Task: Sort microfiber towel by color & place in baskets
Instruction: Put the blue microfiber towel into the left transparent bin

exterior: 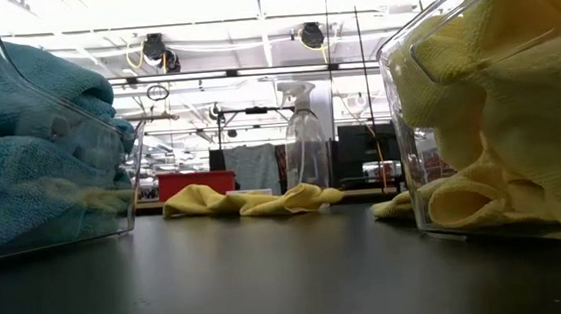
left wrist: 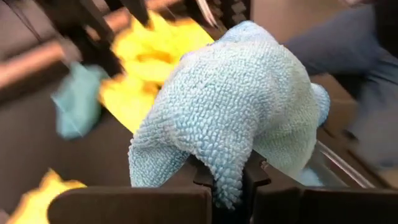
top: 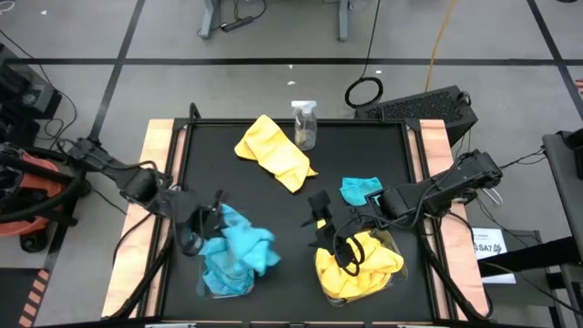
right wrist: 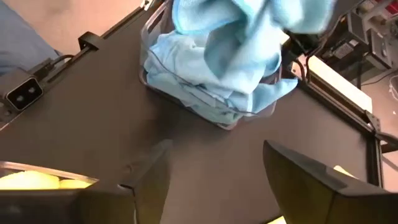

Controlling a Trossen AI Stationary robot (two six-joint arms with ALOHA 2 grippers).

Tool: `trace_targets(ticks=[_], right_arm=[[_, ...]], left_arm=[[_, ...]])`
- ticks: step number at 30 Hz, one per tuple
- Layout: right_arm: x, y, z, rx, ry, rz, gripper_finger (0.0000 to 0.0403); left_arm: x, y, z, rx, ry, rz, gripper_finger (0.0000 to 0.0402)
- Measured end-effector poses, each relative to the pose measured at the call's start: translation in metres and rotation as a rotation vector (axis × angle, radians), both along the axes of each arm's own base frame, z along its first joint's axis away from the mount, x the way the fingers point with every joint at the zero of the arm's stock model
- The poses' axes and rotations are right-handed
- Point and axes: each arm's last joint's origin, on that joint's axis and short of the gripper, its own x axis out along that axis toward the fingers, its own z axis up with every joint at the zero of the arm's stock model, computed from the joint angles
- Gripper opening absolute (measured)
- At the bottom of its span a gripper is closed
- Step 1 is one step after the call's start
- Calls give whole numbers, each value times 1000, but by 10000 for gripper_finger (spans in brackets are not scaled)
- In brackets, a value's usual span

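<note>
The towels are soft, light and floppy, so they fold and hang when lifted; I think the best grip is a pinch on a raised fold or a corner, not on the flat middle. The left gripper (top: 199,225) is above the left basket (top: 208,284), and its jaws pinch a turquoise towel (left wrist: 233,118), which drapes over both fingers like a hood. The left basket holds a pile of turquoise towels (top: 235,251) that rises higher than its rim, so the new one may slide off if it is dropped on the edge. The right gripper (top: 321,223) hovers just beside the right basket (top: 397,244), over the black table (top: 273,205), with its jaws spread wide and nothing between them. The right basket is full of yellow towels (top: 360,264); in the low view they press against its clear wall. Two towels are not yet sorted: a yellow towel (top: 275,152) lies at the far side, touching or almost touching the spray bottle (top: 305,123), and a small turquoise towel (top: 360,189) lies near the right arm, possibly partly under it.
</note>
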Motion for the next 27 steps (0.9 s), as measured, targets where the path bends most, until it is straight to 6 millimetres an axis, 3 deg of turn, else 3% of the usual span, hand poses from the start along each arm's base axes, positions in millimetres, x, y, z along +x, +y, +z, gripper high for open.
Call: trace_targets(ticks=[5,13,20,27], right_arm=[[-1,-1,-2,15,22,-18,233],[-1,-1,-2,46,31,-40,218],[-1,-1,-2,63,36,-53,214],[-1,-1,-2,81,36,-64,214]], left_arm=[[-18,-2,-8,-46,171,31,18],[-26,-13,-30,-9,427,79,18],[-16,-32,-45,-47,552,39,18],[3,-56,-78,6,714,18,18]])
